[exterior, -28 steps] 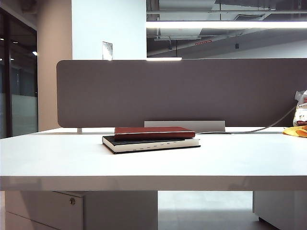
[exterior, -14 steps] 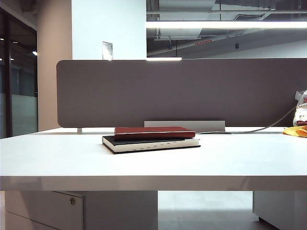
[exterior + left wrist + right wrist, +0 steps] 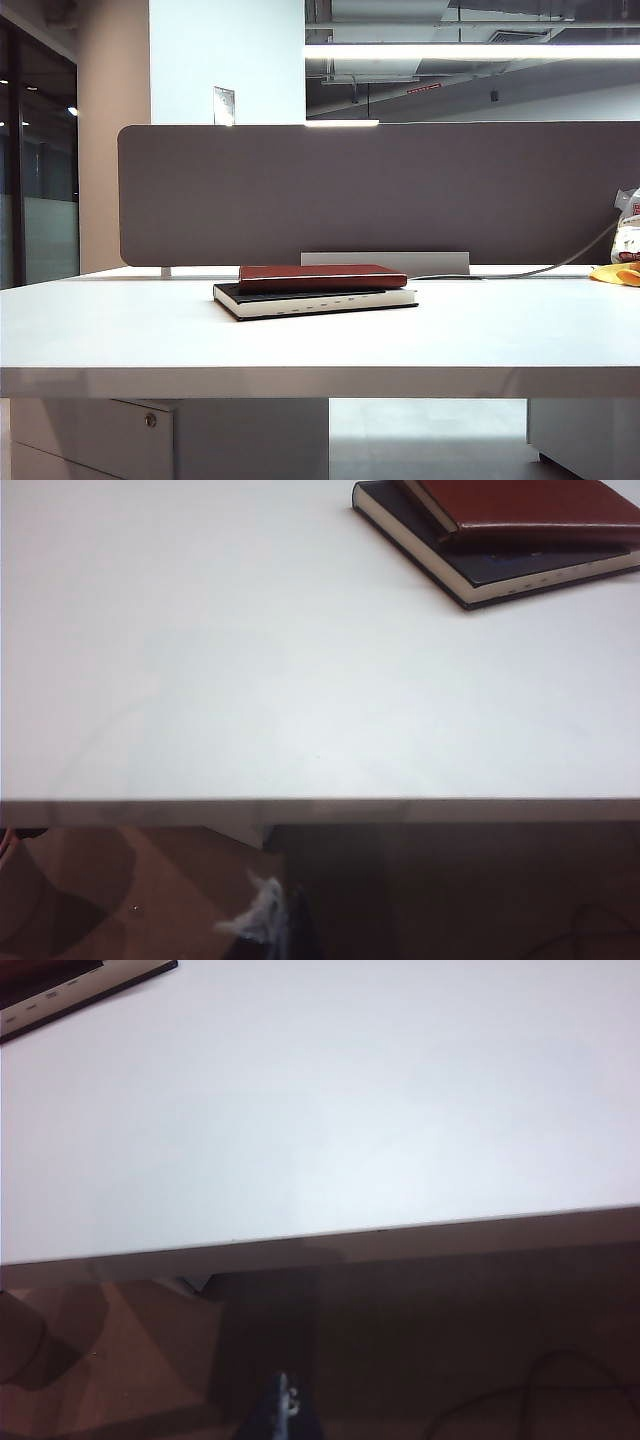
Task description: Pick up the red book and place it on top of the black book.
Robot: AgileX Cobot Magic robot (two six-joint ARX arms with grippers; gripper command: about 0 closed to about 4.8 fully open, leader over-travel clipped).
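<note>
The red book (image 3: 322, 276) lies flat on top of the black book (image 3: 315, 300) near the middle of the white table (image 3: 300, 345), a little toward the back. No gripper shows in the exterior view. In the left wrist view the red book (image 3: 530, 505) rests on the black book (image 3: 505, 565), far from my left gripper (image 3: 278, 925), which sits low off the table's front edge, its fingers together and empty. The right wrist view catches only a corner of the black book (image 3: 80, 992). My right gripper (image 3: 285, 1410) is shut on nothing, also just off the front edge.
A grey divider panel (image 3: 380, 190) stands along the back of the table. At the far right are a yellow object (image 3: 618, 273), a printed bag (image 3: 628, 235) and a cable (image 3: 540, 272). A drawer cabinet (image 3: 90, 440) stands under the table on the left.
</note>
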